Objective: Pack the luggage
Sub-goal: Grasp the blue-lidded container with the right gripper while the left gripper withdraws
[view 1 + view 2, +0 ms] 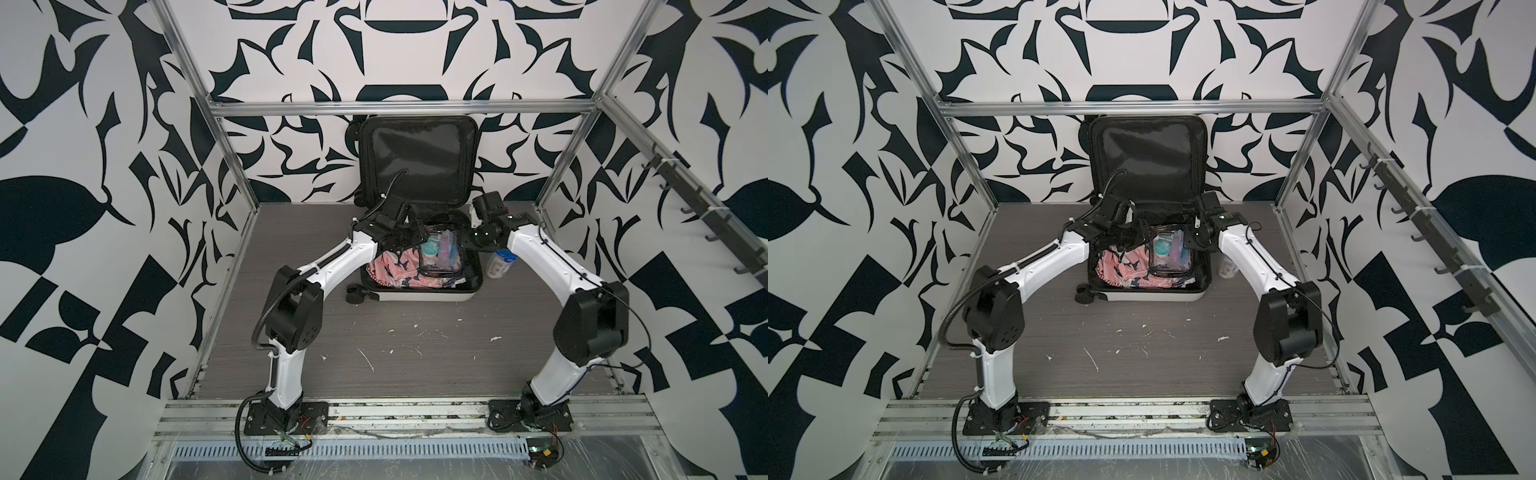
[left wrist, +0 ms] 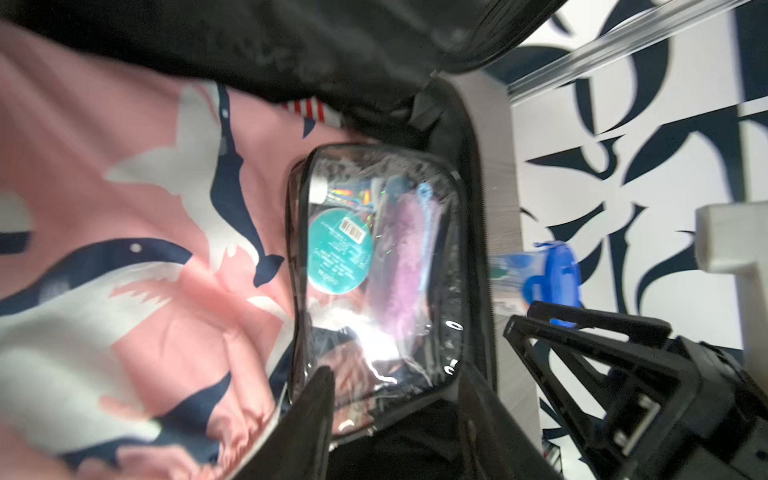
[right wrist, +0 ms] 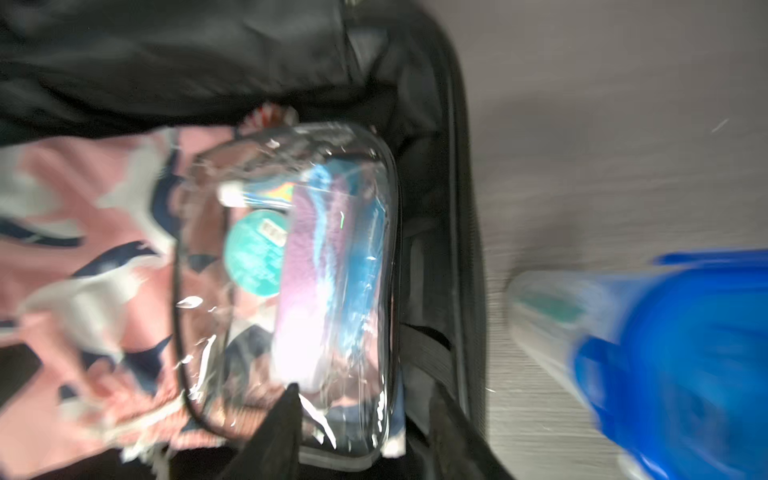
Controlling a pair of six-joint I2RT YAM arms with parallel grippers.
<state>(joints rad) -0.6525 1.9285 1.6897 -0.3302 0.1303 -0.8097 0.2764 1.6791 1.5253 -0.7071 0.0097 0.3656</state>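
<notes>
The luggage (image 1: 419, 296) lies open at the back middle of the table in both top views, its black-lined lid (image 1: 1148, 162) upright against the wall. A pink shark-print garment (image 1: 392, 272) fills its base, and a clear black-trimmed toiletry pouch (image 1: 440, 253) lies on the base's right side. My left gripper (image 2: 395, 372) hovers open over the pouch's (image 2: 382, 257) end, one finger on each side, neither pressing it. My right gripper (image 3: 363, 388) is also open, straddling the pouch's (image 3: 291, 270) corner by the luggage's right wall. Both grippers (image 1: 1133, 237) (image 1: 1190, 241) hang over the luggage's back half.
A white container with a blue lid stands on the grey table just right of the luggage, under the right arm, and shows blurred in the right wrist view (image 3: 665, 353). Metal frame posts (image 1: 232, 158) stand at the table's back corners.
</notes>
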